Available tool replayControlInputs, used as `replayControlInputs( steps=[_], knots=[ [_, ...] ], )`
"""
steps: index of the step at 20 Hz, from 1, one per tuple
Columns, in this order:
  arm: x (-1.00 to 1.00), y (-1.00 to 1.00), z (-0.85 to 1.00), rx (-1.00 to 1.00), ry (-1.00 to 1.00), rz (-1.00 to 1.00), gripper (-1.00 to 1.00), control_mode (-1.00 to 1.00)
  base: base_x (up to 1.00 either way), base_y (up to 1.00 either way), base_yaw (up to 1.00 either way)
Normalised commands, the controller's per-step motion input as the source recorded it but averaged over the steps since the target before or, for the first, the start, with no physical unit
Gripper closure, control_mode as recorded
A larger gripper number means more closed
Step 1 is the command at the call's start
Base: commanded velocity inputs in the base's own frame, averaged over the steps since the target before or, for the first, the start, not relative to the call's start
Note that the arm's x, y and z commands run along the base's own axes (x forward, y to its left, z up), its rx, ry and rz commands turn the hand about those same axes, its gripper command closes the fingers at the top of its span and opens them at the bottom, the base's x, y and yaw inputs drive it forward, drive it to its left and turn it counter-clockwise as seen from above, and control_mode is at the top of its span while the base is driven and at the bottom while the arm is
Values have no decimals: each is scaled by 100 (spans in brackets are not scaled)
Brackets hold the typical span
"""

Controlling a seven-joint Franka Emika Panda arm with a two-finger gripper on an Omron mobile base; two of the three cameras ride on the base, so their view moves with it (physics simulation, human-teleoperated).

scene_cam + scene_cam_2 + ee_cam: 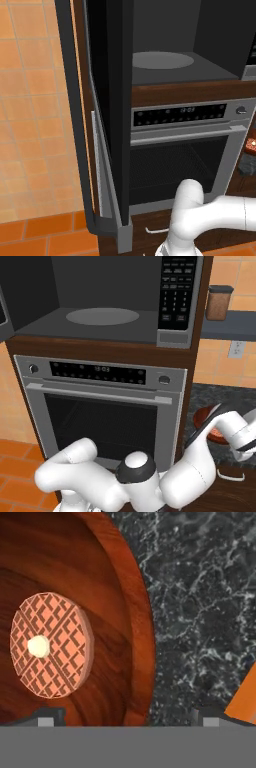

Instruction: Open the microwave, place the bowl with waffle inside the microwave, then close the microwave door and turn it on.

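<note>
The microwave [215,35] stands open, its grey cavity holding a bare pale turntable [102,316]. The microwave door [107,100] is swung out wide to the left, its black glass edge-on. In the hand view the glossy reddish-brown bowl [100,572] lies close below on speckled dark stone, with a round waffle [50,644] inside it. My gripper [127,717] is open, and its two fingertips straddle the bowl's right rim, one over the inside and one over the counter. From the right base view the bowl [201,420] sits on the counter right of the oven, partly behind my arm.
A silver oven [105,421] with knobs and a display strip sits under the microwave. The keypad panel [175,296] is on the microwave's right side. A brown jar [219,302] stands on a shelf above the dark granite counter [200,612]. Orange tiled wall lies to the left [30,100].
</note>
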Motion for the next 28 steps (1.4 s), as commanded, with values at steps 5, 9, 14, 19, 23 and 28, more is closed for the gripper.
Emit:
replayControlInputs(
  steps=[5, 9, 14, 19, 23, 28],
  knots=[
    [6, 0, -26, 0, 0, -2, -100, -100, 0, 0, 0],
    [0, 0, -25, 0, 0, -3, -100, -100, 0, 0, 0],
    [0, 1, -15, 0, 0, -2, -100, -100, 0, 0, 0],
    [0, 0, 0, 0, 0, 0, -100, -100, 0, 0, 0],
    [0, 0, 0, 0, 0, 0, 100, -100, 0, 0, 0],
    [0, 0, 0, 0, 0, 0, 100, -100, 0, 0, 0]
  ],
)
